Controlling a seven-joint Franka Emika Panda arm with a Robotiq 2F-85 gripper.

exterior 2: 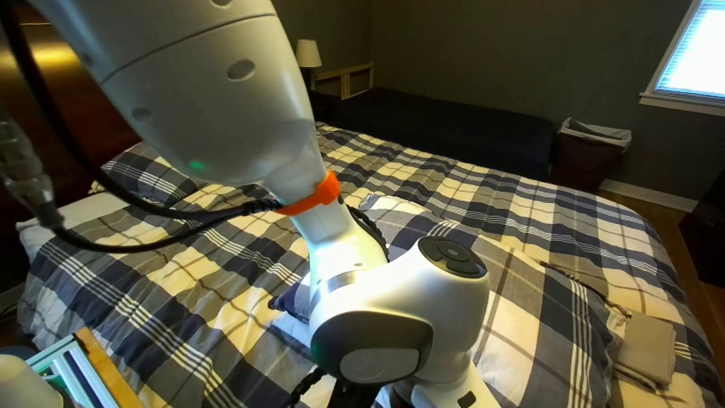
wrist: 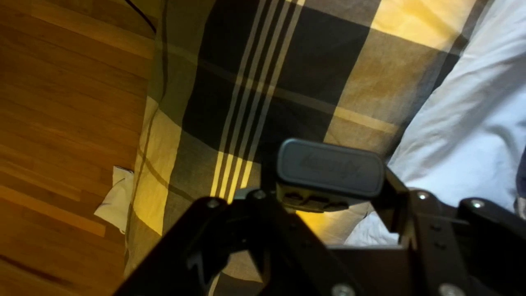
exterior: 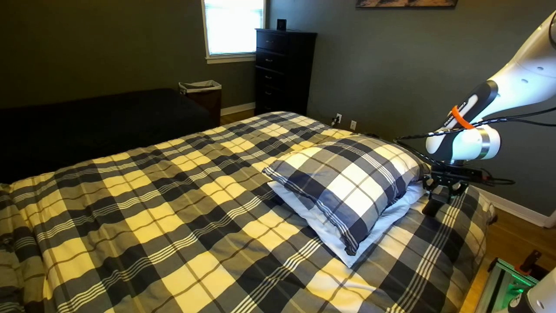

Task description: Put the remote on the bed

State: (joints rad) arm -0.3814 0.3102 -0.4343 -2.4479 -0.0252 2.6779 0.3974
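Snugly in the gripper [wrist: 328,179], between 2 fingers [wrist: 396,197], the remote [wrist: 331,167].

Small white lettering [exterior: 462,105] can be spotted on the black panel [exterior: 485,95] of the robot arm [exterior: 532,71] in an exterior view: "FRAN" and "MIKA" can just about be read, with the bit in the middle covered by an orange strap [exterior: 461,118]. Some faint marking [wrist: 332,165] is also seen on the remote [wrist: 312,179] in the wrist view, but it's way too blurry to be read.
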